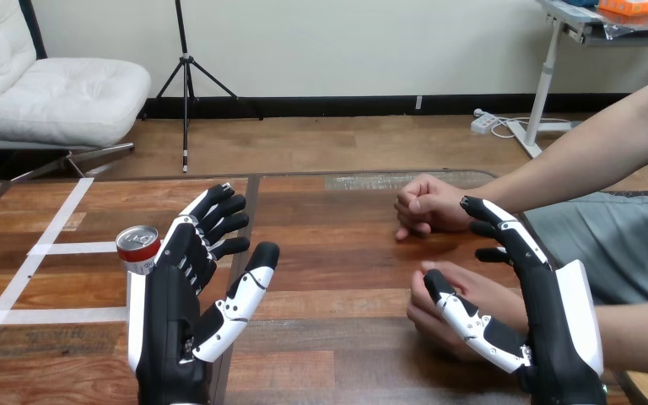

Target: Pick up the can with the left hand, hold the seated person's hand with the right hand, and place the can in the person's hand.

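Note:
A red and silver can [138, 249] stands upright on the wooden table [337, 253], left of centre. My left hand [173, 325] is raised just right of the can and partly in front of it, open, fingers straight and thumb spread, nothing in it. My right hand [557, 329] is at the lower right, open with straight fingers. Its thumb [472, 321] lies across the person's nearer hand [485, 297], which rests on the table beside my palm; I cannot tell whether they touch. The person's farther hand [426, 207] is a loose fist on the table.
The person's forearms come in from the right edge. White tape lines [59, 221] cross the table's left part. A dark seam [249, 211] runs down the table beside my left hand.

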Motion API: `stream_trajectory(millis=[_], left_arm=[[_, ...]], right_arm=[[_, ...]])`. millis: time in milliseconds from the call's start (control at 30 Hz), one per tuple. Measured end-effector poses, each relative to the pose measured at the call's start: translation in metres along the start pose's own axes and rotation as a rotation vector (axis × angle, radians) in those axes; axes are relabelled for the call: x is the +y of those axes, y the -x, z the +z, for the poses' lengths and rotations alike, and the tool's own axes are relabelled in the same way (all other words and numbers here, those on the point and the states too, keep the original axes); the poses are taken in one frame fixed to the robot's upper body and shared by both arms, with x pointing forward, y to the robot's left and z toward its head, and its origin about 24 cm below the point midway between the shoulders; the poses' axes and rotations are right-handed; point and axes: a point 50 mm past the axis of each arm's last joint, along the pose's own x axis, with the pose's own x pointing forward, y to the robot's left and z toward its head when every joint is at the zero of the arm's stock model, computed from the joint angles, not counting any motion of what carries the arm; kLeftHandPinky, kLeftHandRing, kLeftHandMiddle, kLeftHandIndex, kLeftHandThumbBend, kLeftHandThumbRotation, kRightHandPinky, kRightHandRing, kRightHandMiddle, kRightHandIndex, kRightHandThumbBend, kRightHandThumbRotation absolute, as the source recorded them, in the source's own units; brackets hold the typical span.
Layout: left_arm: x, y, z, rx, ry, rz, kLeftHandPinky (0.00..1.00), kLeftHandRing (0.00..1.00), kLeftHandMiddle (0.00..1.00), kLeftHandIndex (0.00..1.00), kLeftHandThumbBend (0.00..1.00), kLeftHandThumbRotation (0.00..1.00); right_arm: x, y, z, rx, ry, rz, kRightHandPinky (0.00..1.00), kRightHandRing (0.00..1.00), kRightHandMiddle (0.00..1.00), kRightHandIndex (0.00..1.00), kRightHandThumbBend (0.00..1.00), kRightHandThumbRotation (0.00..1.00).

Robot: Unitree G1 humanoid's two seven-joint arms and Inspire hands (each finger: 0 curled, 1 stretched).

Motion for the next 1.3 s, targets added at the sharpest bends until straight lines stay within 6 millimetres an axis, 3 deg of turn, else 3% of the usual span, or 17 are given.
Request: stream_trajectory(millis=[567, 1300], left_arm=[[0.0005, 0.0002, 0.0000, 0.000, 0.000, 0.012, 0.67, 0.75, 0.76, 0.78, 0.61, 0.35], [0.0005, 0.0003, 0.0002, -0.002, 0.000, 0.013, 0.68, 0.75, 0.76, 0.78, 0.60, 0.34]], right_arm=[[0.0003, 0.0000, 0.0016, -0.016, -0.007, 0.007, 0.71, 0.82, 0.86, 0.84, 0.46, 0.49], [0.0004, 0.0000, 0.0026, -0.026, -0.010, 0.009, 0.70, 0.82, 0.86, 0.84, 0.45, 0.54]])
